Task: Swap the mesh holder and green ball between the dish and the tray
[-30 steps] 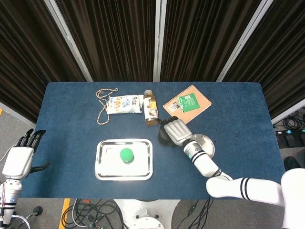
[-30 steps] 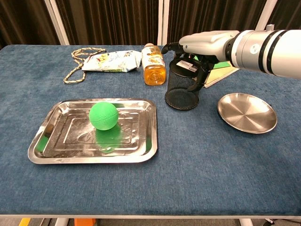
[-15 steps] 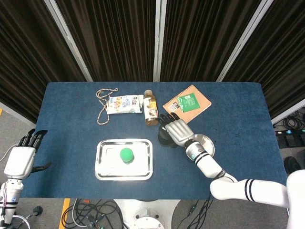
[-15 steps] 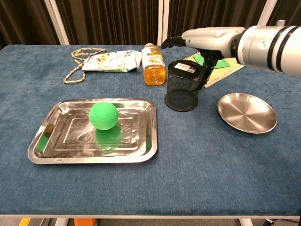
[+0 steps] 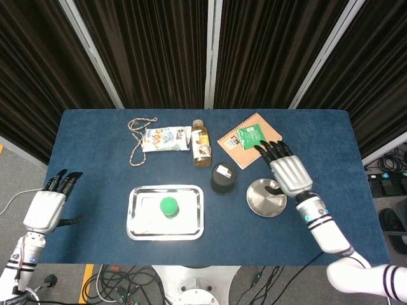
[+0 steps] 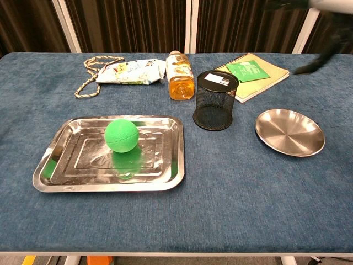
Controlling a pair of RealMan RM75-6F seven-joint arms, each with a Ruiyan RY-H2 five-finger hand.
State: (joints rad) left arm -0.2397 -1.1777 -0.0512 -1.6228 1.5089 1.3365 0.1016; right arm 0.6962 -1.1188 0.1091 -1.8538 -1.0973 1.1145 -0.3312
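Observation:
The black mesh holder [image 5: 223, 178] [image 6: 214, 100] stands upright on the blue table between the tray and the dish, held by nothing. The green ball [image 5: 168, 206] [image 6: 121, 136] lies in the steel tray [image 5: 141, 223] [image 6: 165, 160]. The round steel dish [image 5: 264, 202] [image 6: 289, 132] holds nothing. My right hand [image 5: 288, 170] hovers open, fingers spread, over the dish's far right side and well clear of the holder; the chest view catches only a blur of it at the top right. My left hand [image 5: 46, 207] hangs open with its fingers over the table's left edge.
Along the far side lie a coiled rope [image 5: 137, 140], a snack packet [image 5: 166, 138], an amber bottle [image 5: 201, 143] on its side and a spiral notebook [image 5: 249, 138] with a green packet on it. The bottle lies close behind the holder.
My right hand has let go of the mesh holder and swung up and to the right, over the dish. The holder stays standing on the table. The left hand shifted slightly.

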